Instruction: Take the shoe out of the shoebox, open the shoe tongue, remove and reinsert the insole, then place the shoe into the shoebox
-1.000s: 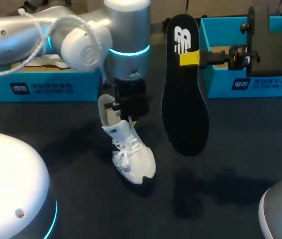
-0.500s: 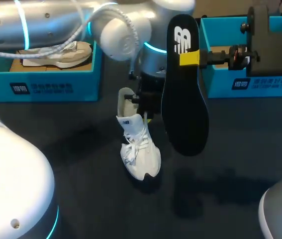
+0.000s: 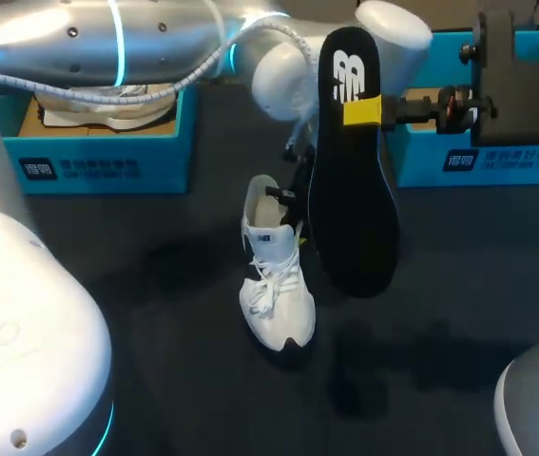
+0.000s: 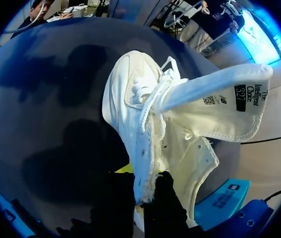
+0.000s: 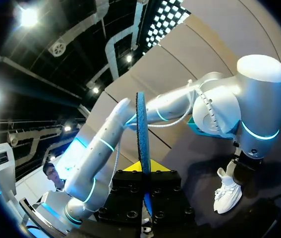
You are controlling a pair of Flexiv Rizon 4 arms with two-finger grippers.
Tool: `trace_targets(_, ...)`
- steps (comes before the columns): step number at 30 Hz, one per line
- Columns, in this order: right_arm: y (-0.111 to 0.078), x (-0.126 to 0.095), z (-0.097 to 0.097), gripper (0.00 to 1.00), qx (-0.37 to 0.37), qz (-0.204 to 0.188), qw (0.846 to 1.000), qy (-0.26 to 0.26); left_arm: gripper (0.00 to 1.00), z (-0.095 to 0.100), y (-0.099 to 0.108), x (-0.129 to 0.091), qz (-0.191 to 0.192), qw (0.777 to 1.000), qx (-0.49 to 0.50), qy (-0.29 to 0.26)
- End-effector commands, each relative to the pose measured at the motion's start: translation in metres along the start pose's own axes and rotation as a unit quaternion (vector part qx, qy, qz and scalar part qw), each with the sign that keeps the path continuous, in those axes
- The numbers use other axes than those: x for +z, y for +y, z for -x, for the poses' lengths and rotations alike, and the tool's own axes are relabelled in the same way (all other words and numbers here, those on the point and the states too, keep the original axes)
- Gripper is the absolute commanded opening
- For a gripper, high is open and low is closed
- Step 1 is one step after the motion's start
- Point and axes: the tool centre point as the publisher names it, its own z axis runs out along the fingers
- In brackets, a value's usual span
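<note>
1. You have one white lace-up shoe [image 3: 274, 285] out on the table. It sits near the middle, toe pointing to the near side and heel end to the far side. In the left wrist view its tongue [image 4: 214, 96] is pulled out away from the laces, with the label side showing.
2. Your left gripper [image 3: 288, 204] is at the shoe's heel opening. The left wrist view shows the collar edge pinched between its two dark fingers, so it is clamped on the shoe.
3. There is one black foam insole [image 3: 350, 171], out of the shoe. It hangs upright in the air just right of the shoe, heel end up and toe end down.
4. Your right gripper [image 3: 362, 111] grips the insole near its upper end. The right wrist view shows the insole edge-on [image 5: 141, 129], with both fingers closed on it from either side.
5. Count two boxes: the left teal cardboard shoebox [image 3: 79, 161] at the far left and the right teal cardboard shoebox [image 3: 478, 161] at the far right, well apart.
6. A pale second shoe [image 3: 107, 109] lies in the left box, which makes two shoes in all.
7. Everything rests on one dark table [image 3: 136, 313], which carries soft shadows under the shoe and the insole.
</note>
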Motion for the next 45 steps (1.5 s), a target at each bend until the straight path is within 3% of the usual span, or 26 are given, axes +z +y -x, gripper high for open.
trace_targets(1,0.002,0.004,0.001,0.0,0.001,-0.001,1.0,-0.001,0.0,0.004,-0.003,0.004,-0.002,1.0,0.003,0.013)
trace_targets(18,0.002,0.004,0.001,0.0,0.001,-0.001,1.0,-0.001,0.0,0.015,-0.011,0.026,-0.016,0.999,0.002,0.03)
trace_targets(21,0.002,0.004,0.001,0.0,0.001,-0.001,1.0,-0.001,0.62,0.013,-0.013,0.025,-0.016,0.999,0.004,0.028)
trace_targets(22,0.002,0.004,0.001,0.0,0.001,-0.001,1.0,-0.001,0.87,0.013,-0.014,0.024,-0.015,0.999,0.006,0.028)
trace_targets(23,0.002,0.004,0.001,0.0,0.001,-0.001,1.0,-0.001,1.0,0.013,-0.014,0.023,-0.015,1.0,0.006,0.027)
trace_targets(28,0.002,0.004,0.001,0.0,0.001,-0.001,1.0,-0.001,1.0,0.013,-0.015,0.016,-0.014,1.0,0.009,0.018)
trace_targets(33,0.002,0.004,0.001,0.0,0.001,-0.001,1.0,-0.001,1.0,0.013,-0.012,-0.004,-0.022,1.0,0.006,-0.013)
trace_targets(45,0.002,0.004,0.001,0.0,0.001,-0.001,1.0,-0.001,1.0,0.004,0.003,-0.071,-0.058,0.985,-0.008,-0.159)
